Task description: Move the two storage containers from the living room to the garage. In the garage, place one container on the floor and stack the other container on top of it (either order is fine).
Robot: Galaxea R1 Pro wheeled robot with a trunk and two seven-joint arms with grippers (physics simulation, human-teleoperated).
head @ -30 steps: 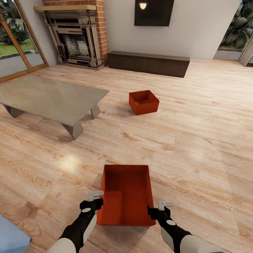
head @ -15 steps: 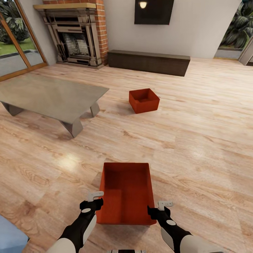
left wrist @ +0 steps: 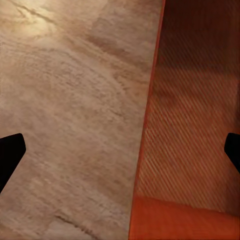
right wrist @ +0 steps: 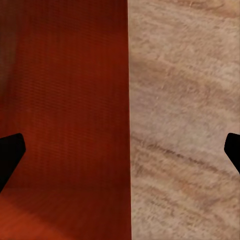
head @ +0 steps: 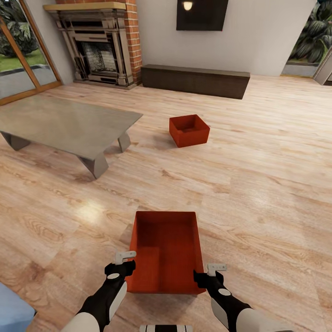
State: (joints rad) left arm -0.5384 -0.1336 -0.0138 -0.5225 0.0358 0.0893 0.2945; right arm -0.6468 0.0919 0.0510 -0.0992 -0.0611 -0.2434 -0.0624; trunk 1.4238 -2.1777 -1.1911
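Note:
In the living room, one red-orange storage container sits open-topped on the light wood planks just in front of me. My left gripper is at its left wall and my right gripper at its right wall, near the closest corners. Through the left wrist camera, the left gripper is open wide with the thin container wall between its fingers. The right gripper is open the same way over the other wall. The second storage container stands farther off, mid-room. The garage and its floor are out of view.
A low grey table stands at the left. Behind it is the brick fireplace, with a dark low bench under the black TV. A blue sofa corner shows at bottom left. Open wood floor spreads to the right.
The whole picture has slid up slightly, so the camera has moved, and part of my base now shows at the bottom edge. Both grippers keep their places at the container's walls.

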